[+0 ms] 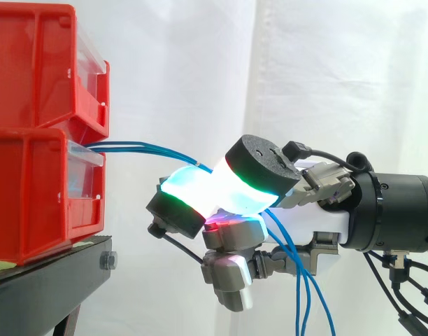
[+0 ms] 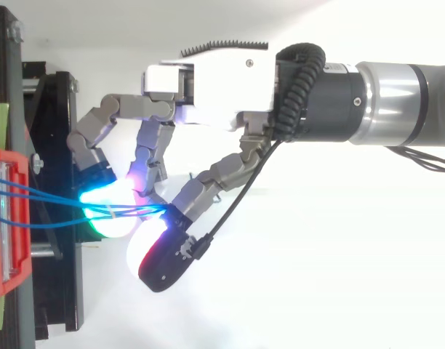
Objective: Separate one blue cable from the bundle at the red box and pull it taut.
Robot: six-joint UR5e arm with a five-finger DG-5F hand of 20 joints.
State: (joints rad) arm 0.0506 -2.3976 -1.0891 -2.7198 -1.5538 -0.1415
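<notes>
Several thin blue cables (image 1: 130, 147) come out between the two stacked red bins (image 1: 32, 196) and run right in a loose fan to my hand (image 1: 319, 224). In the top view the blue cables (image 2: 48, 205) leave the red box (image 2: 8, 225) spread apart and meet at one spot between my fingertips (image 2: 106, 211). My hand (image 2: 215, 80) is curled, its glowing cyan and white pads pinched together on the cables a short way from the box. Behind the pinch the cables (image 1: 305, 294) drop down past the palm. I cannot tell whether one strand is apart from the others in the pinch.
The red bins rest on a black stand (image 1: 53, 273) at the left, with its frame (image 2: 59, 145) running down the left side in the top view. A white curtain (image 1: 340, 70) hangs behind. The arm (image 2: 404, 102) comes in from the right.
</notes>
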